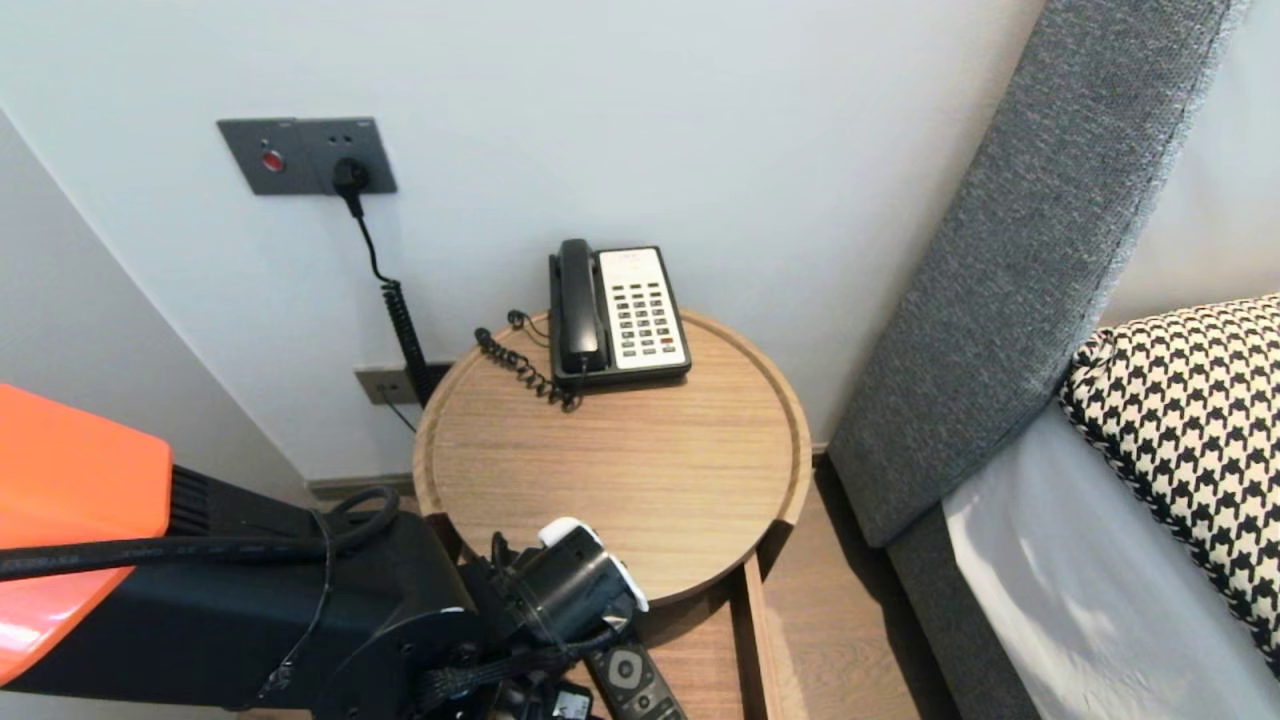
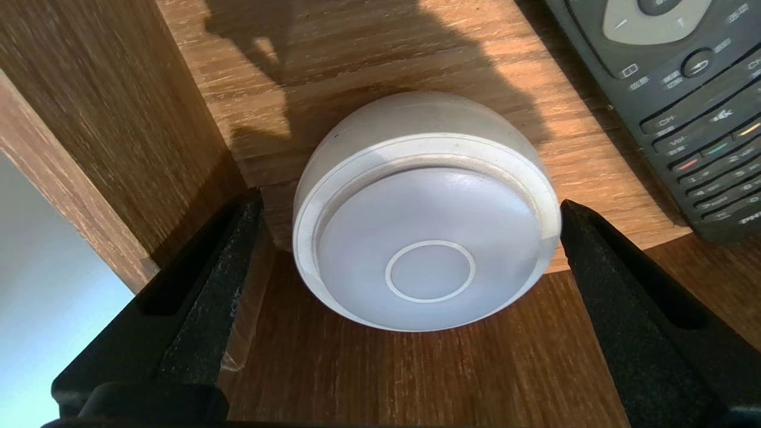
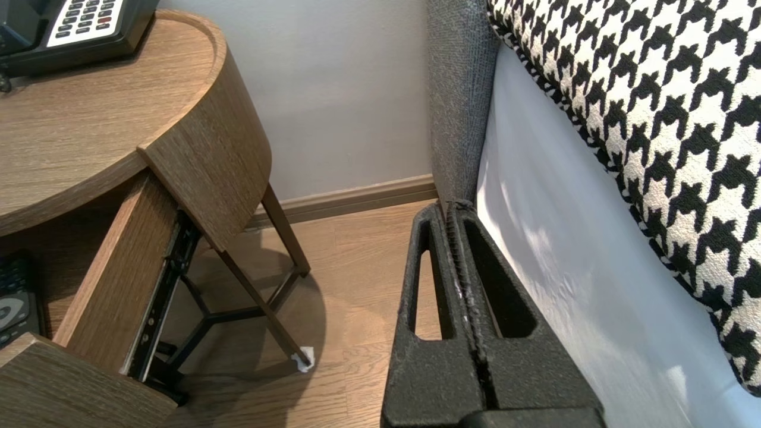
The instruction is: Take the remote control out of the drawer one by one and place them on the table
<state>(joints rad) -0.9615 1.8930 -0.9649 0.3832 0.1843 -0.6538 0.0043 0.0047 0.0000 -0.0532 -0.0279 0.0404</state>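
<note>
Left end effector [image 2: 407, 205] spread wide astride the white puck [image 2: 425, 238] in the open drawer [image 2: 416, 380] under the near edge of the worktop [image 1: 620, 470], remote [image 2: 684, 89] just right: apparently pre-grasp. Calls next for closing squarely on the rim. Puck hidden under the wrist in head view; right end effector [image 3: 456, 208] pressed together beside the bed [image 3: 565, 238].

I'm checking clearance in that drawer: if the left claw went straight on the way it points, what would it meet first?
Likely the white round puck, lying on the drawer floor between the open fingers of the left claw; the remote lies to one side. Depth unclear.
</note>
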